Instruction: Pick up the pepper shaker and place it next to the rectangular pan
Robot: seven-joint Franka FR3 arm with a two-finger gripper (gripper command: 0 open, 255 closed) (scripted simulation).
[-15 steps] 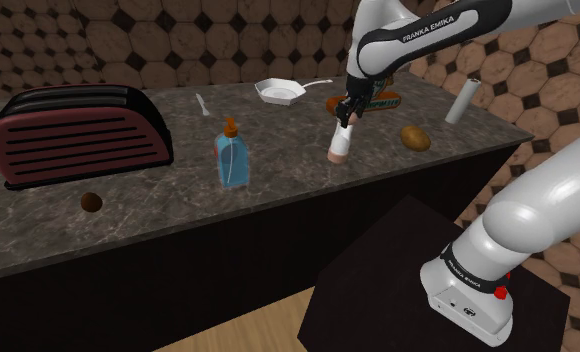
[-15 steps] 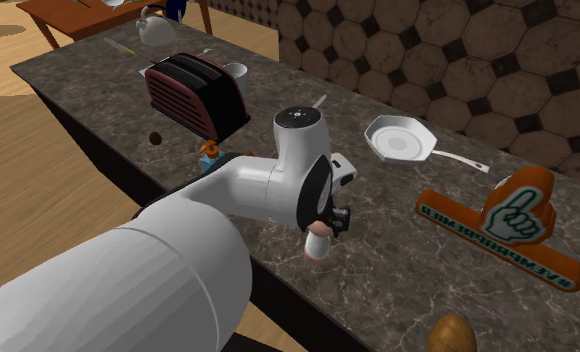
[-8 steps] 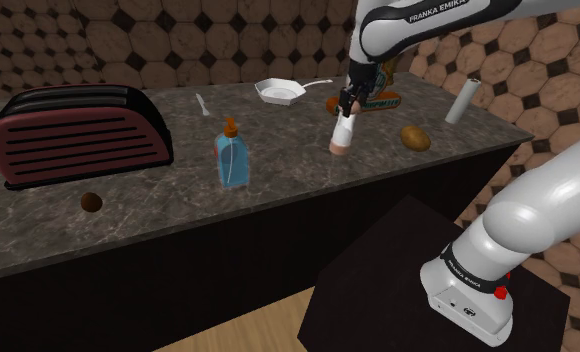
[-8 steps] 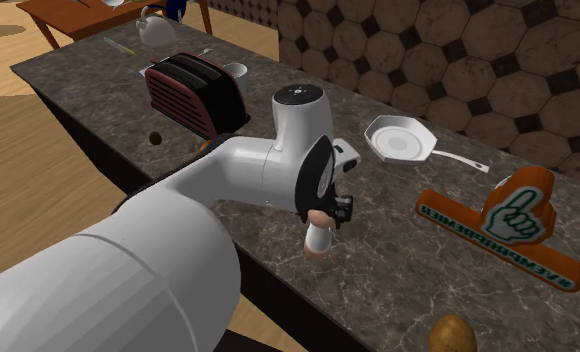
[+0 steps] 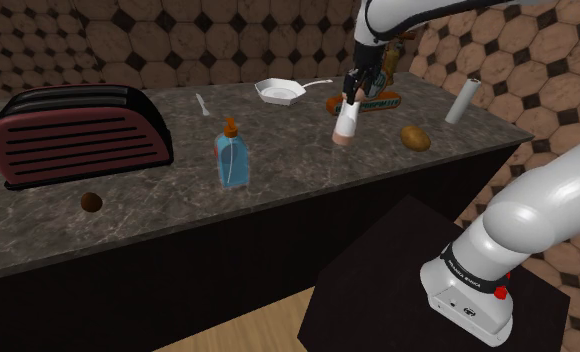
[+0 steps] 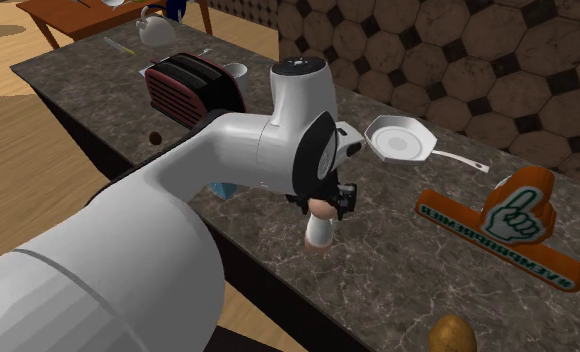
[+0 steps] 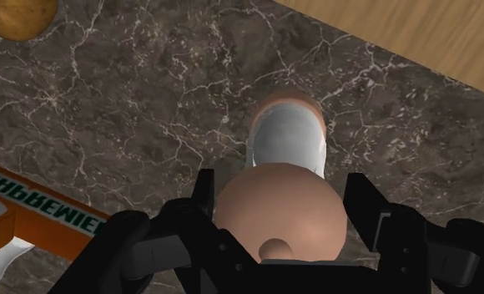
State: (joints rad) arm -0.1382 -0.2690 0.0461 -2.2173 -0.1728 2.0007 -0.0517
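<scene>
Well, you see the black gripper (image 7: 280, 185) clamped on the white, pink-capped pepper shaker (image 7: 289, 140); whether its base clears the dark veined counter (image 7: 132, 108) is unclear.

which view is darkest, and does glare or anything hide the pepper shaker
Shoulder view: dimmest, the counter dark, yet the pale pepper shaker stands out under the hand. Second exterior view: brighter, no glare; the white arm looms in front, hiding much of the counter. Wrist view: evenly lit, the shaker foreshortened between the fingers.
</scene>
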